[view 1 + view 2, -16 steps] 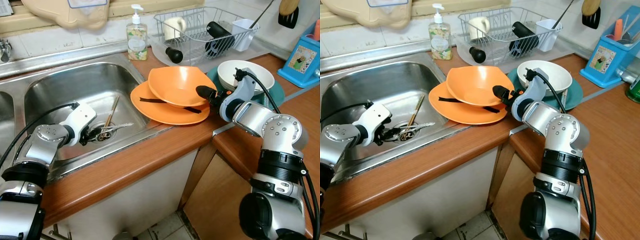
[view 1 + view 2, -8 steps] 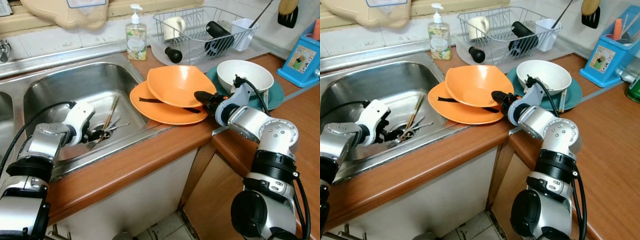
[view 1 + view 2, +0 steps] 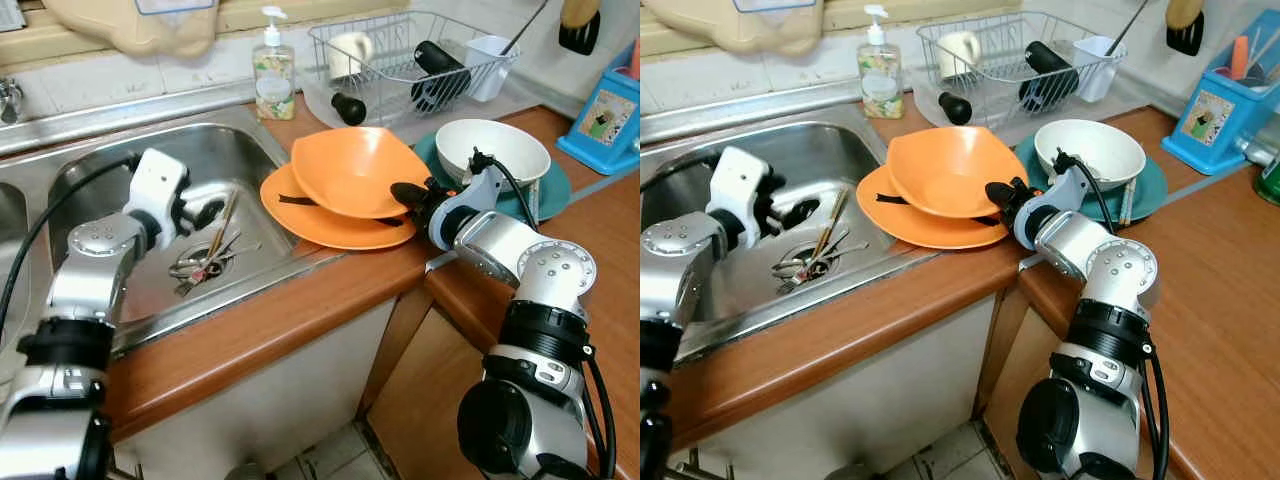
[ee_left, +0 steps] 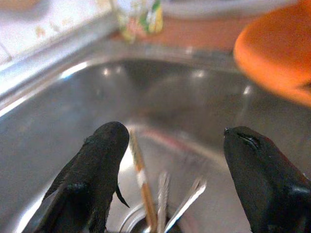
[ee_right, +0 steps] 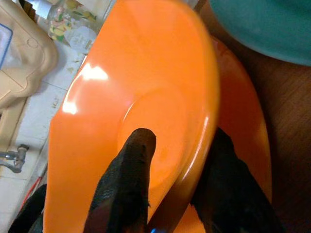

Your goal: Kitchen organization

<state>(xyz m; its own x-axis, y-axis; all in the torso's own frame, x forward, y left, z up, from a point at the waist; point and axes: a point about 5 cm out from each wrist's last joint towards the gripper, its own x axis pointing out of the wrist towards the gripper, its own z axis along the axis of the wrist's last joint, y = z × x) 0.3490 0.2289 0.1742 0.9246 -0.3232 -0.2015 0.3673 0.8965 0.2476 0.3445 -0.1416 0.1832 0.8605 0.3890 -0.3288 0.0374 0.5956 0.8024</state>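
An orange bowl (image 3: pixel 355 170) rests tilted on an orange plate (image 3: pixel 330 228) on the counter beside the sink. My right gripper (image 3: pixel 408 192) is shut on the bowl's near rim (image 5: pixel 204 111), one finger (image 5: pixel 129 179) inside the bowl and the other under it. Several pieces of cutlery and chopsticks (image 3: pixel 205 262) lie around the drain of the steel sink (image 3: pixel 120 165). My left gripper (image 3: pixel 205 213) hovers open above them with nothing in it; its fingers (image 4: pixel 97 174) frame a chopstick (image 4: pixel 140 177) below.
A white bowl (image 3: pixel 492 148) sits on a teal plate (image 3: pixel 552 192) just right of the orange dishes. Behind stand a wire dish rack (image 3: pixel 410 60) with cups, a soap bottle (image 3: pixel 268 72) and a blue box (image 3: pixel 605 115). The wooden counter edge (image 3: pixel 300 310) runs along the front.
My left gripper has lifted up from the drain and back toward the sink's far side, open and empty; the cutlery stays at the drain. The right gripper keeps its hold on the orange bowl.
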